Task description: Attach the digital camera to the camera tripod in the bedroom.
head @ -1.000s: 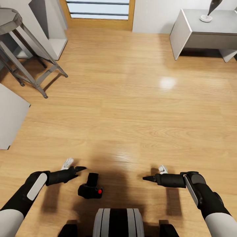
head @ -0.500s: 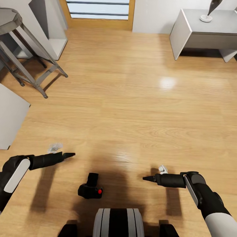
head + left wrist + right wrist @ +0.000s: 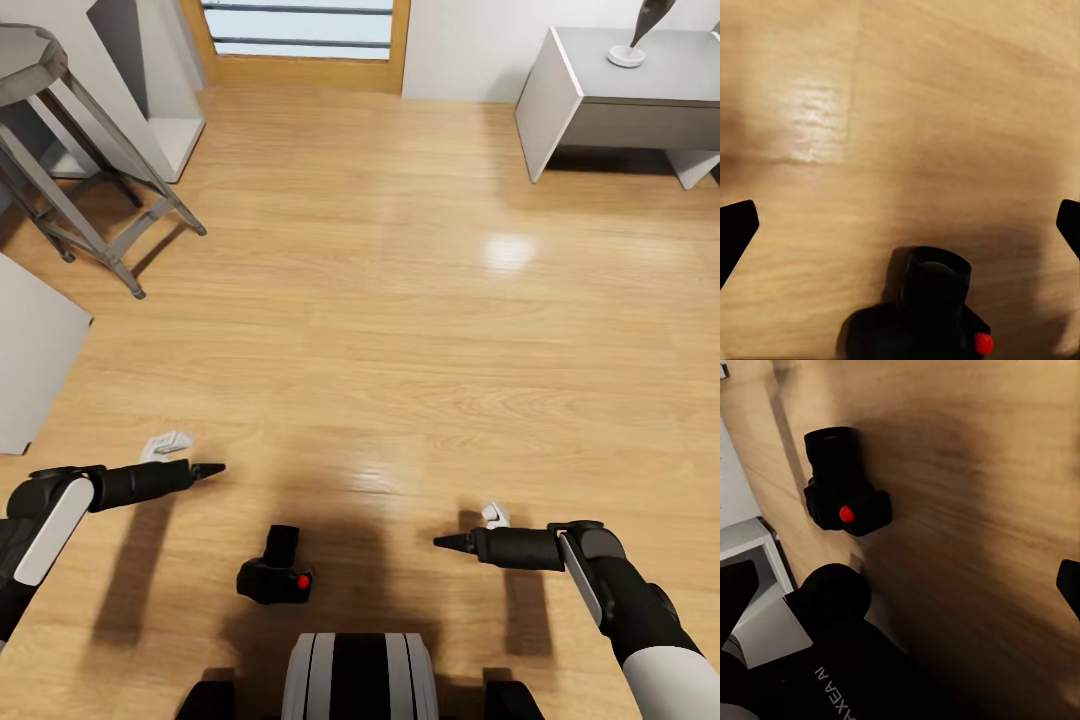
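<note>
Head view: taken from high on the robot, facing forward and steeply down over both arms, across the wood floor (image 3: 400,330) to the far wall. Left wrist view: close above the floor (image 3: 945,112), looking along the fingers (image 3: 735,232), whose dark tips sit at both side edges; the exact tilt is hard to judge. Right wrist view: also close to the floor (image 3: 982,472), angled back toward the robot's own base (image 3: 840,660). All three views share the digital camera (image 3: 274,576) (image 3: 934,311) (image 3: 844,487) lying on the floor just ahead of the base (image 3: 358,675).
</note>
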